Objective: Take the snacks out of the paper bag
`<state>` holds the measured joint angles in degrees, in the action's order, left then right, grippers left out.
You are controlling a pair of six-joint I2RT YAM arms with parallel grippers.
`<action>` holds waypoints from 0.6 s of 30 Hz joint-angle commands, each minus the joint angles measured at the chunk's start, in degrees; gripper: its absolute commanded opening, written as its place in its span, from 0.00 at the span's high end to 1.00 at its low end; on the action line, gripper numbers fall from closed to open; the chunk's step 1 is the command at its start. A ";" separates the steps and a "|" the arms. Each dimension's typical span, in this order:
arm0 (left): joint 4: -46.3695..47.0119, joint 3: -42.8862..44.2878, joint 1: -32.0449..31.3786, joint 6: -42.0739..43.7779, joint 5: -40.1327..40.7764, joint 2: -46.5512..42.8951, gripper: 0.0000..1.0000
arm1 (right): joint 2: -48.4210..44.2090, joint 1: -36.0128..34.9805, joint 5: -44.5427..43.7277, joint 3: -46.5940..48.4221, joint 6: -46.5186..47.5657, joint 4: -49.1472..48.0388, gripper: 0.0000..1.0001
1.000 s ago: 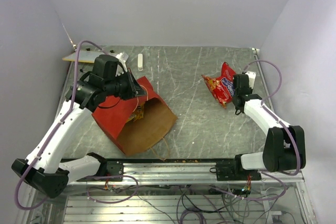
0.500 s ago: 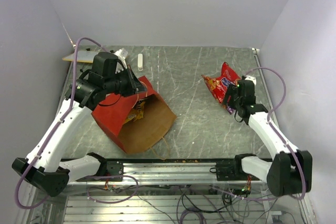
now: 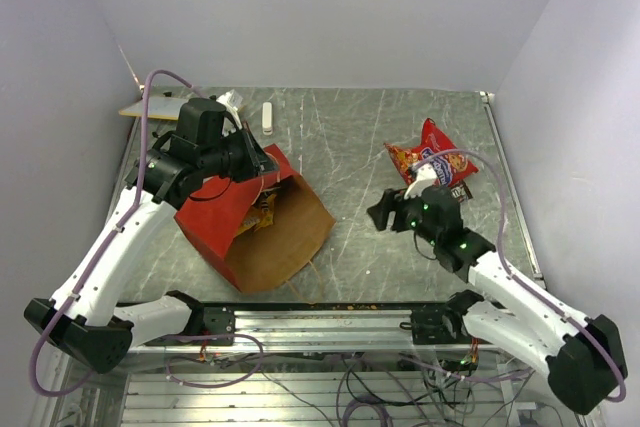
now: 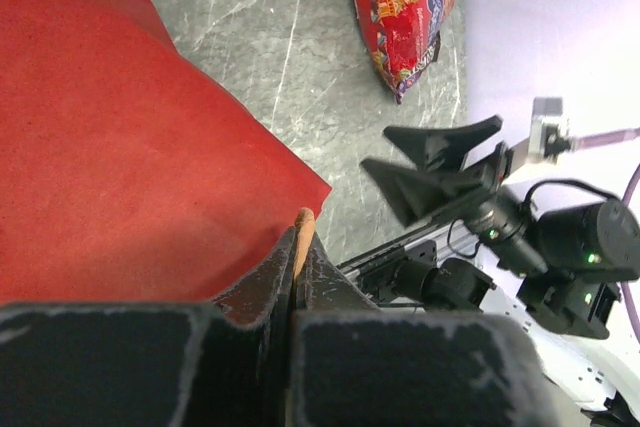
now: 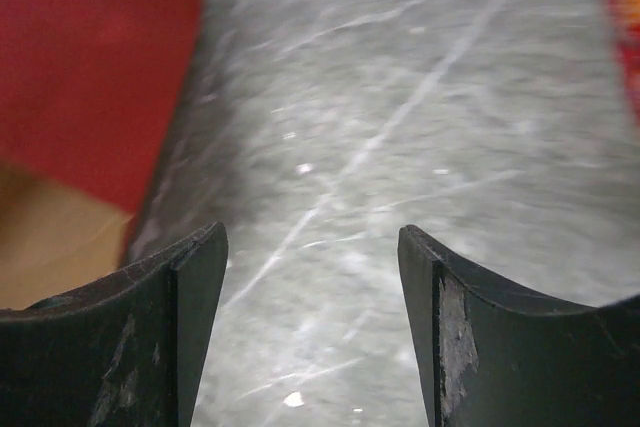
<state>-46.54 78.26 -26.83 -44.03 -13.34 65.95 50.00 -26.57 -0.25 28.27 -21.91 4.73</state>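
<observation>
The left gripper [image 4: 298, 240] is pressed together on the thin tan handle of the red paper bag [image 3: 212, 215], above the upper edge of the bag's mouth. The bag lies on its side on the left half of the grey marbled table [image 3: 350, 137]. Its mouth gapes toward the near right and shows the brown kraft lining. 1 yellow-orange packet [image 3: 262, 213] is visible just inside the mouth, below the pinched handle; whatever else the bag holds is hidden.

The right gripper [image 3: 382, 213] is spread wide with nothing between its fingers. It hangs over bare tabletop between the paper bag and the red chip bag [image 3: 432, 160], its tips pointed toward the bag's open mouth. The right wrist view, somewhat blurred, shows its 2 dark fingers [image 5: 190, 317] framing the marbled surface, with the bag's red wall and kraft lining at the left edge.

The chip bag, with its blue logo, lies flat at the far right of the table, well apart from the paper bag. A small dark wrapper [image 3: 459, 190] lies just beside its near edge.

A small white object [image 3: 267, 117] and a tan cardboard piece [image 3: 148, 107] lie along the far left of the table.
</observation>
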 commanded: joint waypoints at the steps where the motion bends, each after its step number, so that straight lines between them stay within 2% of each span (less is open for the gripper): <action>1: 1.21 0.58 0.30 -0.49 2.75 -0.08 0.93 | 0.16 -10.01 -1.54 -2.03 -2.01 -10.11 0.31; 5: 1.24 0.22 0.29 -1.74 3.79 -0.46 0.93 | 4.99 -17.07 -0.64 1.42 4.54 -11.49 0.31; 10: 0.11 0.29 0.32 -3.06 4.98 -0.39 0.93 | 5.96 -27.84 -2.28 6.18 19.99 -9.74 0.31; 15: -0.61 1.58 0.30 -2.93 5.02 -0.21 0.93 | 1.59 -34.16 0.39 2.88 33.17 -14.39 0.31; 18: -0.97 2.47 0.30 -2.56 5.14 -0.13 0.93 | 4.10 -36.34 1.75 3.44 40.66 -15.21 0.30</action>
<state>-46.94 78.28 -26.83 -46.59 -9.78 65.95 52.51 -60.27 -0.49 32.01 4.23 -6.96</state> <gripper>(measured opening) 0.075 0.693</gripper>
